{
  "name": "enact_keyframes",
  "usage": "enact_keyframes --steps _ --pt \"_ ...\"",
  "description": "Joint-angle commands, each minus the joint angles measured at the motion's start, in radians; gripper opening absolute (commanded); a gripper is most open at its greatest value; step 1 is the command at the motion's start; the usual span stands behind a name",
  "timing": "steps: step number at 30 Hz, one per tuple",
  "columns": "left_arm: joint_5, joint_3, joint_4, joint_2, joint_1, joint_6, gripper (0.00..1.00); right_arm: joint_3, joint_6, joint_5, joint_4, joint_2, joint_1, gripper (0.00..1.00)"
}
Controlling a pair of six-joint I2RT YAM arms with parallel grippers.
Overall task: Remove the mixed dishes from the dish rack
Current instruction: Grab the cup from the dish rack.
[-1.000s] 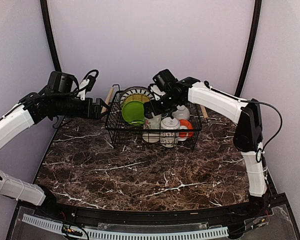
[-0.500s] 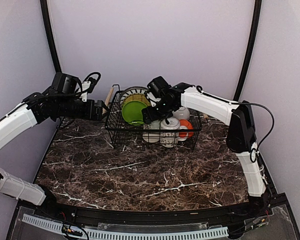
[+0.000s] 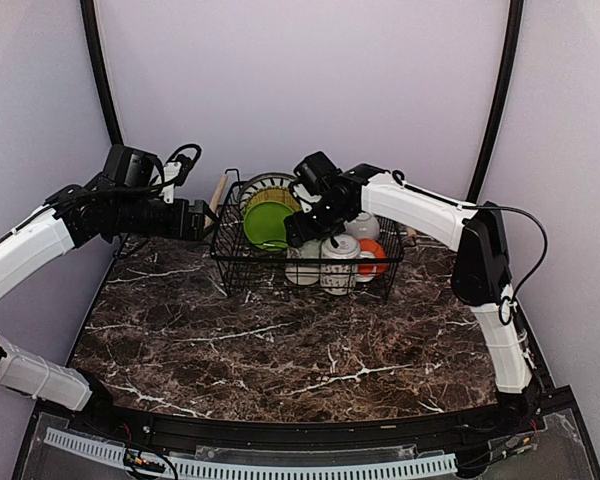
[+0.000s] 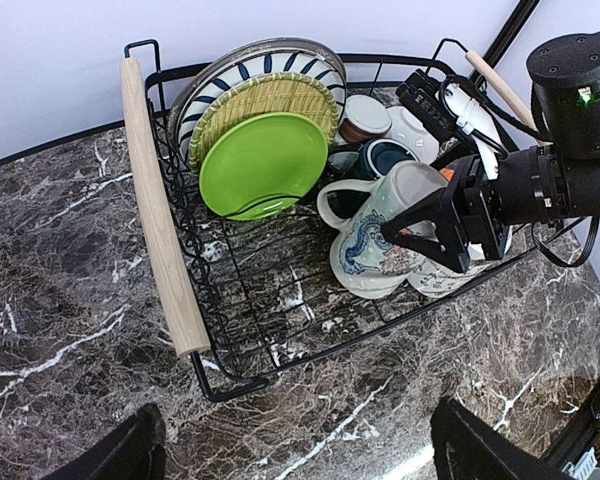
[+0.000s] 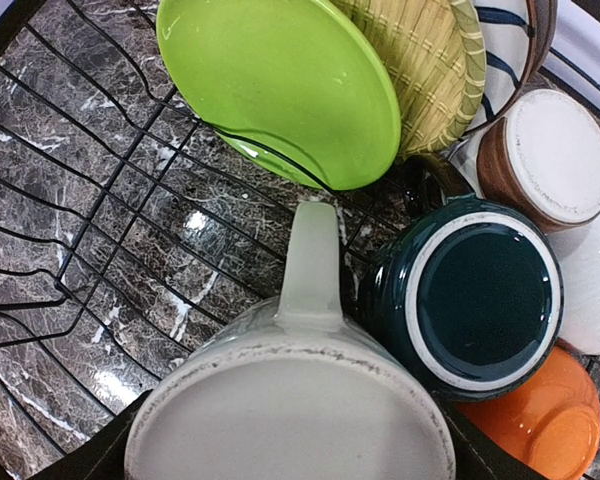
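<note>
Right gripper (image 4: 427,236) clamped on a pale upside-down mug (image 4: 368,240) inside the dish rack (image 4: 158,220).
The mug touches a dark green mug (image 5: 485,300), near a lime-green plate (image 4: 263,163) standing on edge. Left gripper (image 4: 295,425) hovers above the marble table (image 3: 280,350) beside the rack, fingers spread wide, holding nothing.

Lime-green plate (image 4: 263,163); yellow ribbed plate (image 4: 270,100); blue-striped white plate (image 4: 215,85); dark green mug (image 5: 485,300); orange bowl (image 5: 535,430); pale blue-patterned mug (image 4: 370,240).

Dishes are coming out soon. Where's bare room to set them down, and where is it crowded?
Bare: the marble table between the dish rack and the near edge, and the strip left of the rack. Crowded: the rack's right half, packed with mugs and bowls.
</note>
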Motion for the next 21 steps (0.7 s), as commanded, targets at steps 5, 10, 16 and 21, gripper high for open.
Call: enact_keyframes --steps 5,10,16,21 --pt "0.029 -0.002 0.003 -0.033 -0.007 0.006 0.91 0.068 -0.015 0.005 0.041 -0.017 0.019 0.38" --pt "0.031 -0.008 0.010 -0.038 -0.007 0.005 0.92 0.034 -0.020 0.022 0.100 -0.077 0.019 0.16" --pt "0.053 -0.007 0.023 -0.031 -0.007 -0.004 0.92 -0.005 -0.014 0.049 0.191 -0.144 0.015 0.00" --pt "0.095 -0.007 0.043 -0.027 -0.006 -0.029 0.92 -0.078 0.038 -0.011 0.318 -0.222 -0.007 0.00"
